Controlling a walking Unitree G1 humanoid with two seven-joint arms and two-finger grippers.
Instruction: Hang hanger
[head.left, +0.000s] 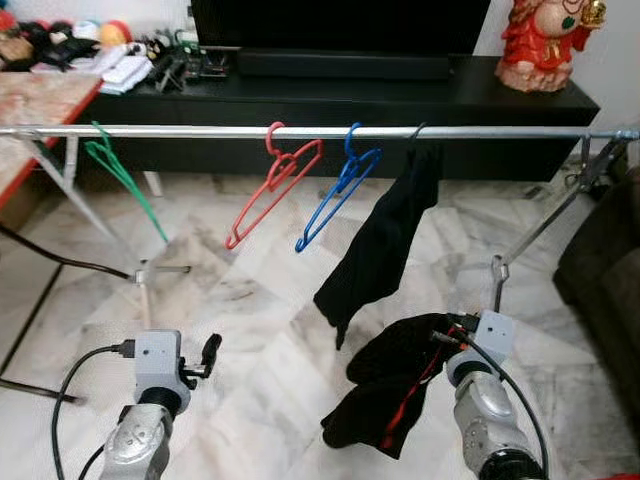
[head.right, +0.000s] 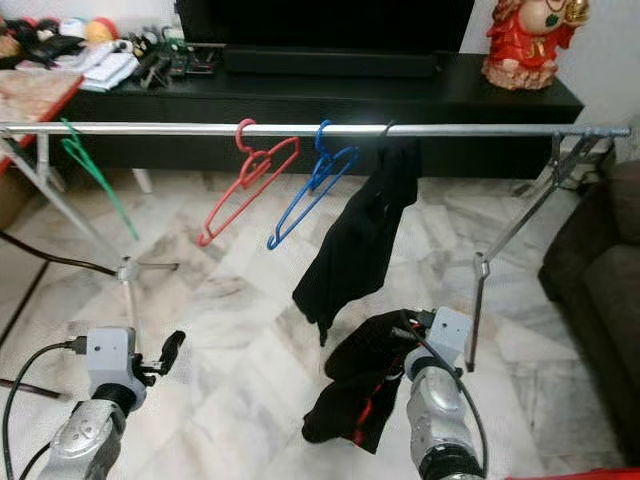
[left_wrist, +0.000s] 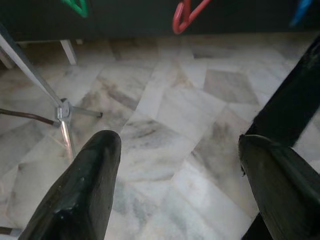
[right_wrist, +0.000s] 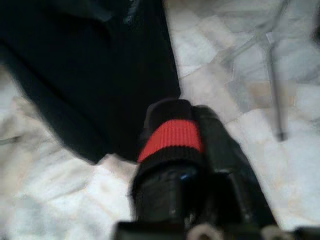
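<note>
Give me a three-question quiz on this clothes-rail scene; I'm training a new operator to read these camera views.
1. True or false: the green hanger is on the rail, to the robot's left of the red hanger.
2. What does the right gripper hold?
A. a blue hanger
B. a black garment with red trim
C. nothing
3. Fill in: the left gripper is ____ and holds nothing.

Key
1. True.
2. B: its fingers are clamped on the black garment with red trim, below the black garment hanging on the rail.
3. Open.
</note>
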